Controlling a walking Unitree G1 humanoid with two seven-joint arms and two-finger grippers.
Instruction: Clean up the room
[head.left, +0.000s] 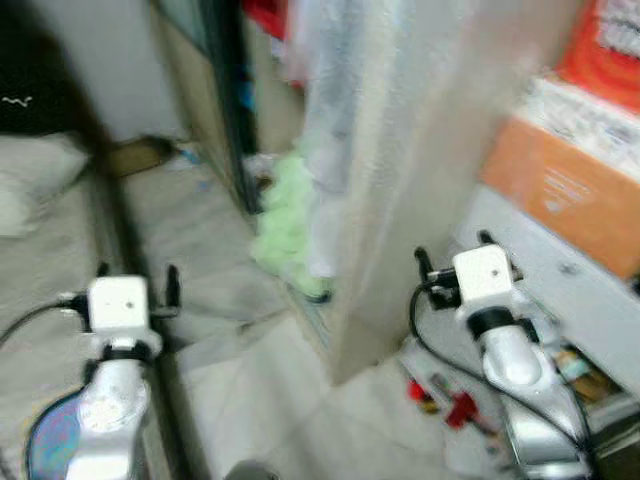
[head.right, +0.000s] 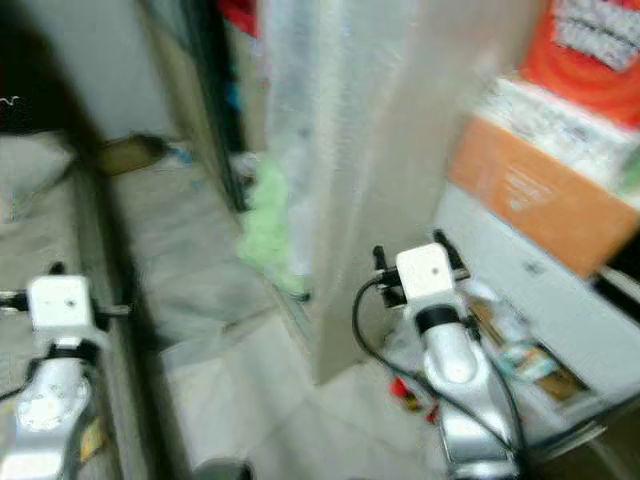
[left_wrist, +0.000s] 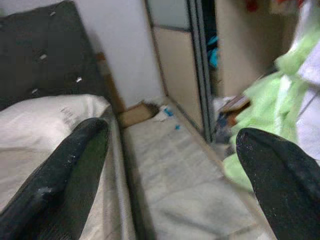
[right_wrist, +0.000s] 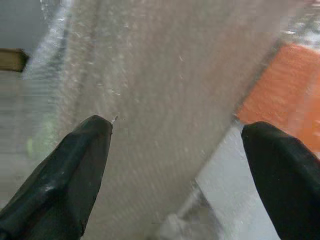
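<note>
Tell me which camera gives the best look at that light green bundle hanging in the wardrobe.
The left eye view: the light green bundle shows whole, though blurred, hanging in the open wardrobe. The right eye view shows it too, just as blurred. The left wrist view catches part of it beyond the open left gripper.

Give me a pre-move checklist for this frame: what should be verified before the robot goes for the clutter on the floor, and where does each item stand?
1. Left gripper free: ok, jaws wide apart with nothing between them, floor showing in the gap.
2. Right gripper free: ok, jaws wide apart, nothing held.
3. Clearance on the right: not ok, the pale panel stands close in front of the right gripper.
4. A target in view: ok, a green garment hangs in the open wardrobe, but small red items lie on the floor by the right arm.
5. Steady picture: not ok, both eye views are blurred.
6. What the red items are: cannot tell.
</note>
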